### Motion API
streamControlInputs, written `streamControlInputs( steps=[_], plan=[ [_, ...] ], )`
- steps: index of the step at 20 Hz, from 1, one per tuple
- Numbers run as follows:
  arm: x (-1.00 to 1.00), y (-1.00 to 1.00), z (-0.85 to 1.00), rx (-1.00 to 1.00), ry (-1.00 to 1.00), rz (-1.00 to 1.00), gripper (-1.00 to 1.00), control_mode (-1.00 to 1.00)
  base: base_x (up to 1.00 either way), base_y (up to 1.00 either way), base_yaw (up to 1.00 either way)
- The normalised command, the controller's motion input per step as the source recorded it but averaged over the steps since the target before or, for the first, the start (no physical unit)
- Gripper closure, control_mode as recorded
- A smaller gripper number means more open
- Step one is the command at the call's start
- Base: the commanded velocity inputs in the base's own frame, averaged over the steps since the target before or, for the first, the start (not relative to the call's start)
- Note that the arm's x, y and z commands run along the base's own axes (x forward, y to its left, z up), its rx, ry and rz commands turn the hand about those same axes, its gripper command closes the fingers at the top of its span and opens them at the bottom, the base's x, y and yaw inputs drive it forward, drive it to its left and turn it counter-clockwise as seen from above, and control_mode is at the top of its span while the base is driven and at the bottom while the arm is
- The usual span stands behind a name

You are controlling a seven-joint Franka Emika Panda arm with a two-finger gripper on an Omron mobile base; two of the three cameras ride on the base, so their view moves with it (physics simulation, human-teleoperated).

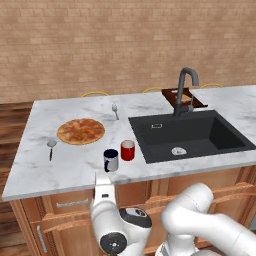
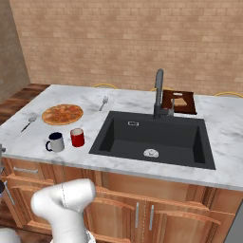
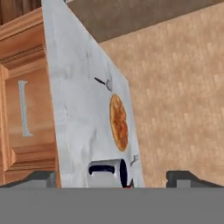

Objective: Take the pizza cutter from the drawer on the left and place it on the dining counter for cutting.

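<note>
Nothing done yet: the left drawer (image 1: 72, 204) is closed under the counter (image 1: 75, 165), cutter unseen inside; the pincer (image 3: 111, 178) gapes wide, empty.

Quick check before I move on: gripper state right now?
Gripper: open, jaws wide apart, holding nothing; it faces the closed drawer below the dining counter.

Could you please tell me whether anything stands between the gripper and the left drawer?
Nothing visible does: the open gripper hovers near the shut reddish-brown wooden drawer, and its silver bar handle is unobstructed. The shut front itself hides whatever lies inside.
</note>
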Motion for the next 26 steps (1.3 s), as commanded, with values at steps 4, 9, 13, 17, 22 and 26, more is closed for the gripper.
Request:
streamControlInputs(
  steps=[4,9,13,17,22,26],
  plan=[
    [0.00,0.35,-0.30,-0.01,-0.12,0.15,-1.00,-1.00,0.00,0.00,0.00],
    [0.00,0.39,-0.34,-0.02,-0.07,0.14,-1.00,-1.00,0.00,0.00,0.00],
    [0.00,0.34,-0.29,0.00,-0.04,0.12,-1.00,-1.00,0.00,0.00,0.00],
    [0.00,0.35,-0.29,-0.01,-0.05,0.12,-1.00,-1.00,0.00,0.00,0.00],
    [0.00,0.28,-0.36,-0.02,-0.08,0.11,-1.00,-1.00,0.00,0.00,0.00],
    [0.00,0.00,-0.28,0.00,-0.13,0.00,-1.00,-1.00,0.00,0.00,0.00]
  ],
)
